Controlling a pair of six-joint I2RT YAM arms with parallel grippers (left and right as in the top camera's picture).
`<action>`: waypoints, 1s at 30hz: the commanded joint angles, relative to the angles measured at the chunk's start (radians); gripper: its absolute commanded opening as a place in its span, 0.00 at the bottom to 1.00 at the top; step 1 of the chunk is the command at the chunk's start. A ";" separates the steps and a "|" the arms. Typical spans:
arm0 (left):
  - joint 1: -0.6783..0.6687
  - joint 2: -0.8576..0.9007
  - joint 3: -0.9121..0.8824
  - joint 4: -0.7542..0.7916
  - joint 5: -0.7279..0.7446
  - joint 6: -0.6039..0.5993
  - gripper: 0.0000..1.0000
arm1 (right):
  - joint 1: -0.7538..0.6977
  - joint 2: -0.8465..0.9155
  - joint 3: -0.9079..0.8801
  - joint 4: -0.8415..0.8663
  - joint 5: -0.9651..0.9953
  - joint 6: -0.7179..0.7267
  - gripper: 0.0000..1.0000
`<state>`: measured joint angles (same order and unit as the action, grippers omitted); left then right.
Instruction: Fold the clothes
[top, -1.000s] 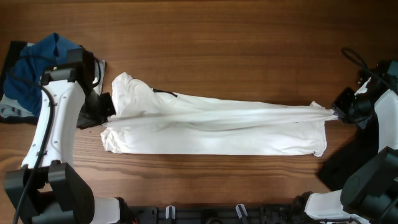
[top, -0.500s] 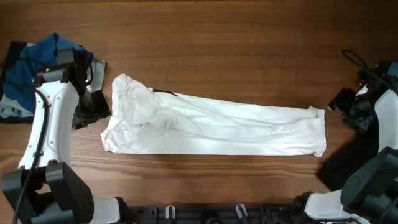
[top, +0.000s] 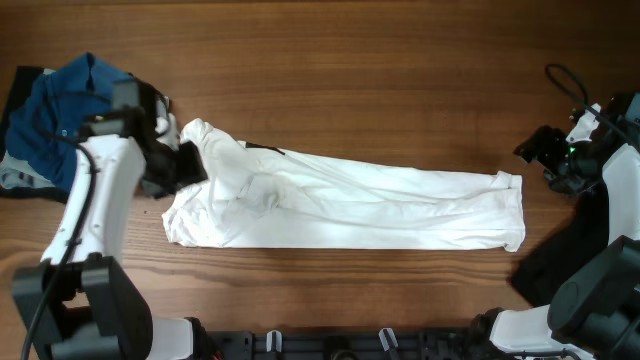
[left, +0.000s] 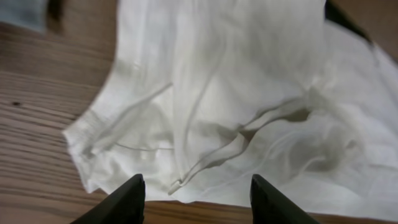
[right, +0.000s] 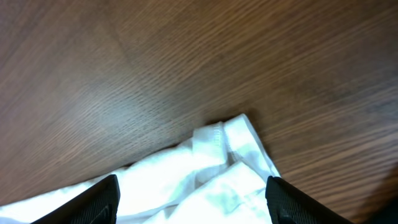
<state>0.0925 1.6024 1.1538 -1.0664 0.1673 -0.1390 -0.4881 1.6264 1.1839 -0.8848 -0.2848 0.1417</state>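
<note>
Now the white shirt (top: 350, 205) lies stretched lengthwise across the wooden surface (top: 380, 70). The left jaws hang partly open and empty over its bunched end. The right jaws stand wide open, holding nothing, near its other end.

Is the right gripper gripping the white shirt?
No, the right gripper stands open, clear of the end of the white shirt.
</note>
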 joint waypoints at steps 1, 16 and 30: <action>-0.014 -0.009 -0.143 0.071 0.046 -0.008 0.53 | 0.000 -0.013 -0.002 -0.001 -0.046 -0.029 0.76; -0.007 -0.009 -0.263 0.252 -0.113 -0.034 0.04 | 0.000 0.006 -0.050 0.021 0.026 0.023 0.78; 0.135 -0.019 -0.250 0.253 -0.104 -0.082 0.17 | -0.085 0.153 -0.173 0.077 0.060 0.102 0.89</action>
<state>0.2173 1.6024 0.8959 -0.8215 0.0353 -0.2047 -0.5346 1.7088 1.0264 -0.8120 -0.2268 0.2203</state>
